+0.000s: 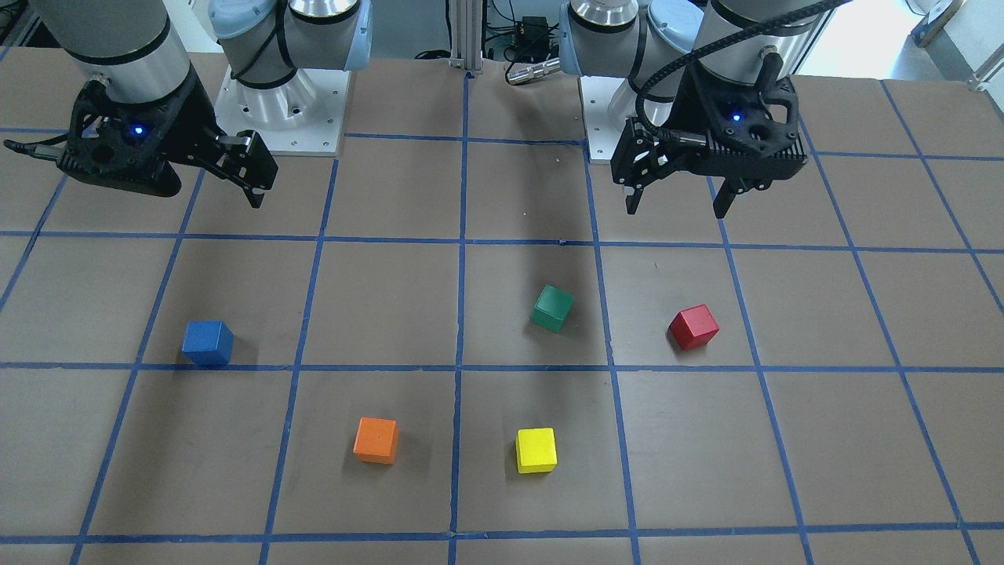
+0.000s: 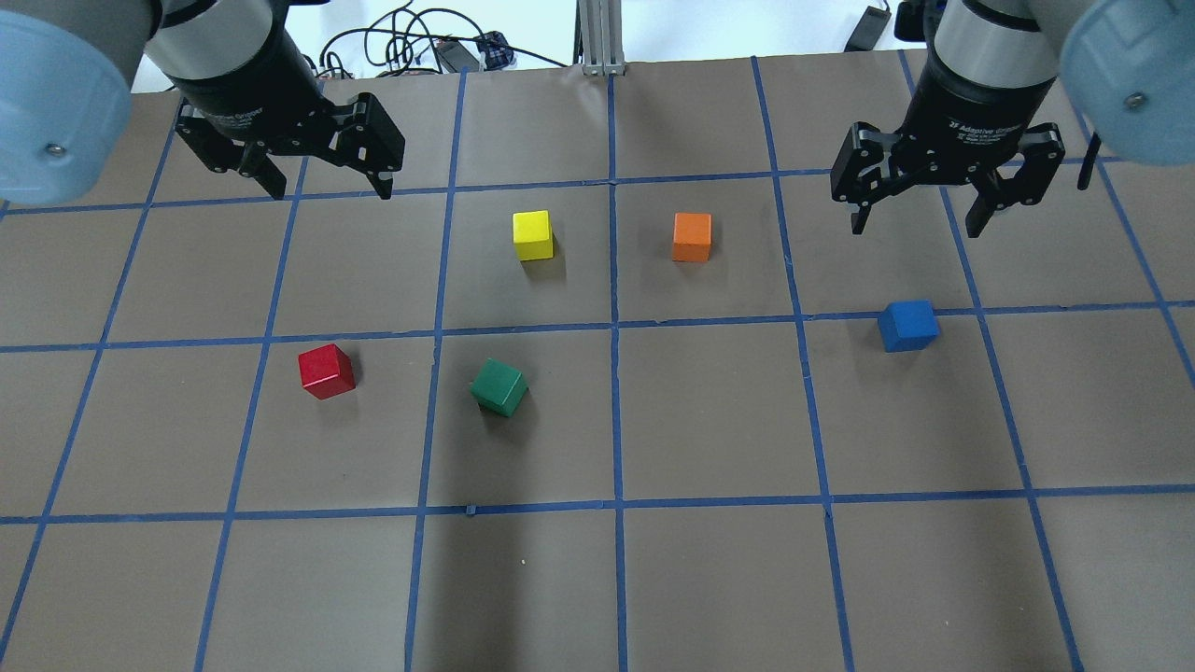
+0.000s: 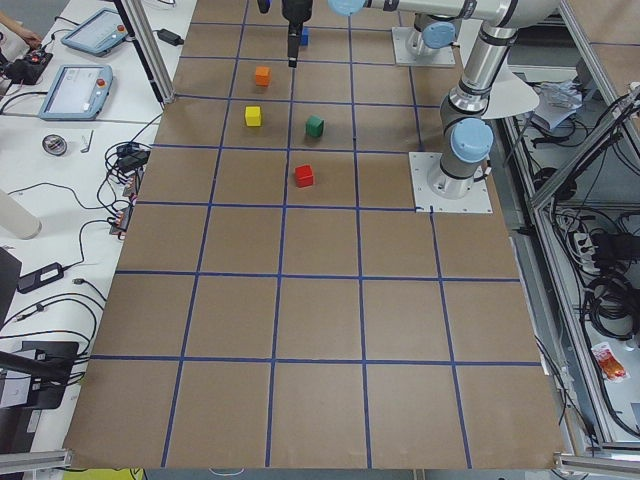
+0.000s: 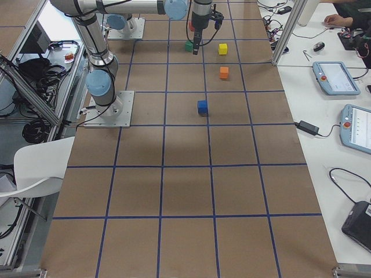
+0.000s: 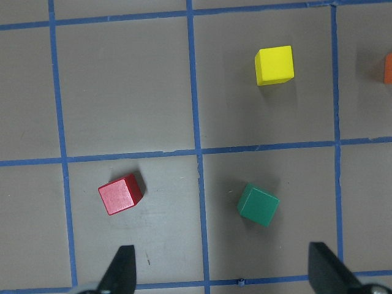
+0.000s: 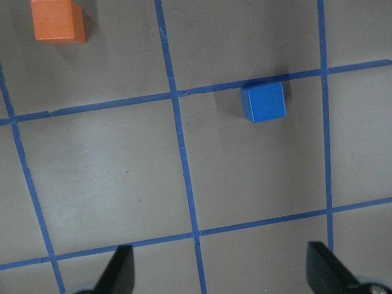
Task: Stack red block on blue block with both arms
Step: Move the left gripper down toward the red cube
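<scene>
The red block (image 2: 326, 371) lies on the table on my left side, also seen in the front view (image 1: 693, 326) and the left wrist view (image 5: 120, 194). The blue block (image 2: 907, 326) lies on my right side, also in the front view (image 1: 208, 343) and the right wrist view (image 6: 263, 102). My left gripper (image 2: 331, 193) is open and empty, raised above the table, farther out than the red block. My right gripper (image 2: 917, 227) is open and empty, raised, closer in than the blue block. In the front view the left gripper (image 1: 676, 208) is at the right and the right gripper (image 1: 251, 188) at the left.
A green block (image 2: 499, 387) lies right of the red one. A yellow block (image 2: 533, 235) and an orange block (image 2: 692, 236) lie farther out near the middle. The brown table (image 2: 709, 579) has a blue tape grid. The arm bases (image 1: 282, 118) stand at my edge.
</scene>
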